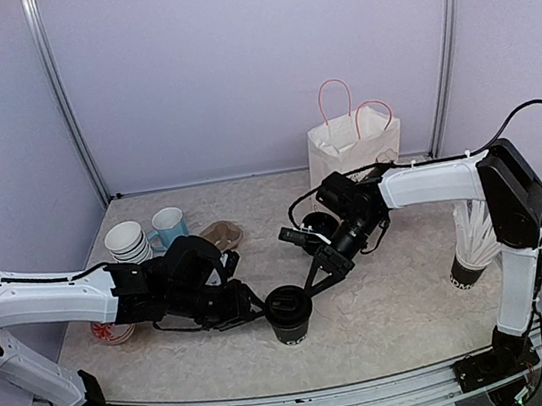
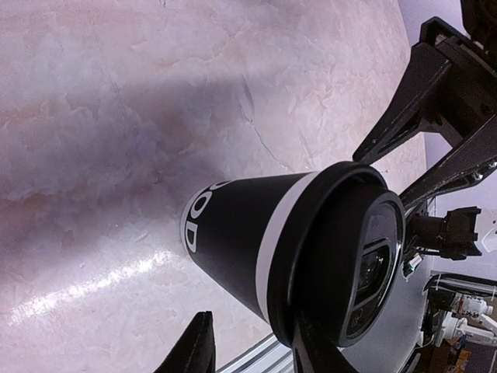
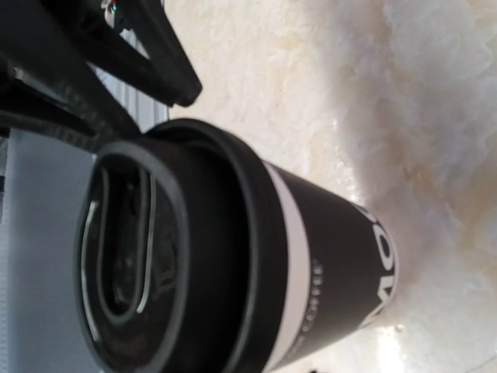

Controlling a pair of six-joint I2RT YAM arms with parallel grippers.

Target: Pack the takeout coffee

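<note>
One lidded black coffee cup (image 1: 290,313) stands on worktop (image 1: 405,290), front centre, well apart from white paper bag (image 1: 350,151): not packed yet. Left tool (image 1: 257,311) and right tool (image 1: 319,277) flank it; clamped or not, cannot tell.

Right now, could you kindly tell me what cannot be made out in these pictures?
- Top view: second cup mostly hidden behind the right arm.
- Left wrist view: left gripper cut by the bottom edge; grip on the near cup unclear.
- Right wrist view: its small lettering blurred.
</note>
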